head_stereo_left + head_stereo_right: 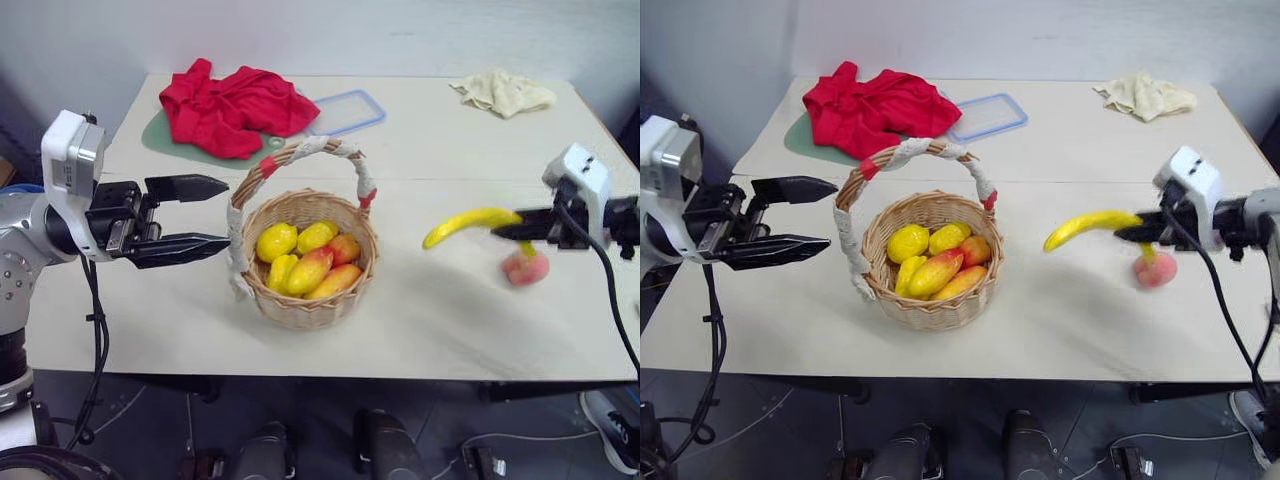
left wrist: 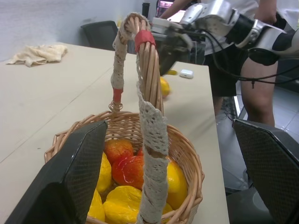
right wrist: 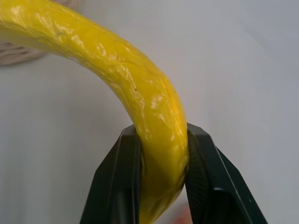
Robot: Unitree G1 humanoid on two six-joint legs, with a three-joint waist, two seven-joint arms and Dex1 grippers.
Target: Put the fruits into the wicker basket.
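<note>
The wicker basket (image 1: 305, 300) stands mid-table and holds several small yellow and red-yellow fruits (image 1: 300, 262); its tall arched handle (image 1: 300, 152) is wrapped in white cloth with red tape. To its right, above the table, my right gripper (image 1: 520, 232) is shut on a curved yellow banana (image 1: 468, 224), which points toward the basket; in the right wrist view both fingers clamp the banana (image 3: 140, 102). A pink-orange peach (image 1: 526, 268) lies on the table just below that gripper. My left gripper (image 1: 205, 213) is open, level, beside the basket's left side, with the handle (image 2: 147, 102) between its fingers' line of sight.
A red cloth (image 1: 230, 105) lies at the back left over a green mat (image 1: 165, 135), next to a clear blue-rimmed lid (image 1: 345, 110). A cream cloth (image 1: 505, 92) sits at the back right. A person (image 2: 243, 70) stands beyond the table's right end.
</note>
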